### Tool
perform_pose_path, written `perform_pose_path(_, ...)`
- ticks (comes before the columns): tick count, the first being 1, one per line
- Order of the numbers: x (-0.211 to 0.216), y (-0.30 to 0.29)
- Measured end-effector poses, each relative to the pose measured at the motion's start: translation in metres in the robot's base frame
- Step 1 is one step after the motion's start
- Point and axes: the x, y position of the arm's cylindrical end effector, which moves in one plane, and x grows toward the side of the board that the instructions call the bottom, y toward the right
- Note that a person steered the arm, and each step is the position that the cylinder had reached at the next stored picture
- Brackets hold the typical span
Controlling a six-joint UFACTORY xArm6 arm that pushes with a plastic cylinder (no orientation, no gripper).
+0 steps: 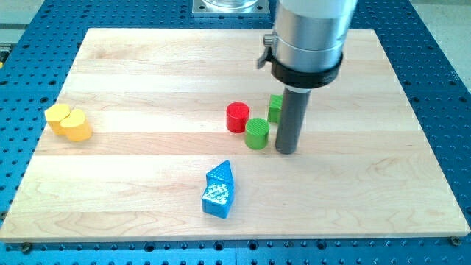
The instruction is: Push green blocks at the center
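A green cylinder [257,133] stands near the board's middle. A second green block [274,107] sits just above and to the right of it, partly hidden behind the rod, so its shape is unclear. My tip [286,151] rests on the board just right of the green cylinder and below the second green block, close to both. A red cylinder [238,117] stands just left of the green blocks, next to the green cylinder.
Two yellow blocks [68,122] sit together at the view's left edge of the wooden board [147,66]. A blue block [218,191] with a pointed top lies below the middle. A blue perforated table surrounds the board.
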Motion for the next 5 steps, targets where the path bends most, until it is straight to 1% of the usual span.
perform_pose_path(1,-0.048,0.018)
perform_pose_path(2,-0.059,0.017)
perform_pose_path(3,-0.070,0.003)
perform_pose_path(4,-0.058,-0.026)
perform_pose_path(5,-0.053,-0.036)
